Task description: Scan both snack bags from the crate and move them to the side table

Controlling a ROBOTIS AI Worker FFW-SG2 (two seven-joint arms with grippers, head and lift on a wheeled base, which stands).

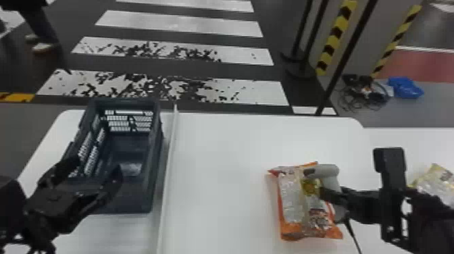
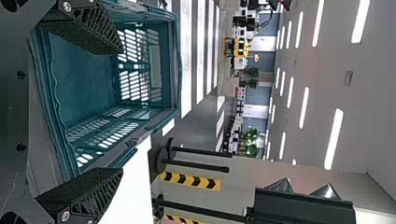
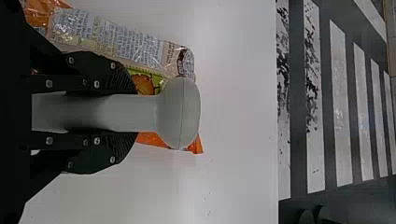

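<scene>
My left gripper (image 1: 91,169) is over the near part of the dark crate (image 1: 155,189), fingers apart with nothing between them. In the left wrist view that gripper (image 2: 116,112) stands open before the teal-looking crate (image 2: 84,74). At the right, my right gripper (image 1: 324,194) is shut on the grey scanner (image 1: 329,179), held over an orange snack bag (image 1: 290,202) lying on the white table. The right wrist view has the gripper (image 3: 126,114) around the handle of the scanner (image 3: 180,114), the bag (image 3: 121,42) behind it. Another snack bag (image 1: 435,180) lies farther right, partly behind the right arm.
A raised white divider (image 1: 169,152) runs along the table (image 1: 219,162) between crate and orange bag. A side table surface (image 1: 405,138) adjoins at the right. Dark posts (image 1: 332,81) stand on the floor beyond, near cables and a blue bag (image 1: 405,87).
</scene>
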